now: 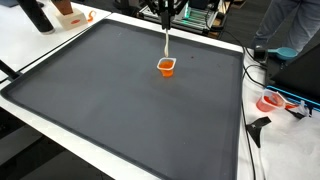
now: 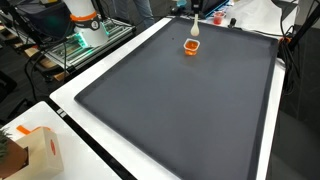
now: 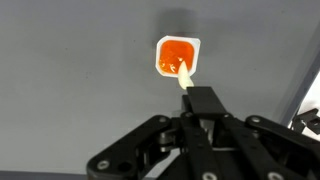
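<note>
While my pincer (image 3: 202,103) is clamping the stick (image 3: 185,78) by its top end, I'm judging it light, stiff, and the cup (image 3: 172,52) tippy.

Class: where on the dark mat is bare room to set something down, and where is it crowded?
Nearly the whole mat is bare, between the orange cup and the white table edges. Crowded only at the cup, where the gripper holds a pale stick.

A dark mat (image 1: 120,100) covers the white surface (image 1: 30,50); a cardboard box (image 2: 30,150) sits near one corner.
</note>
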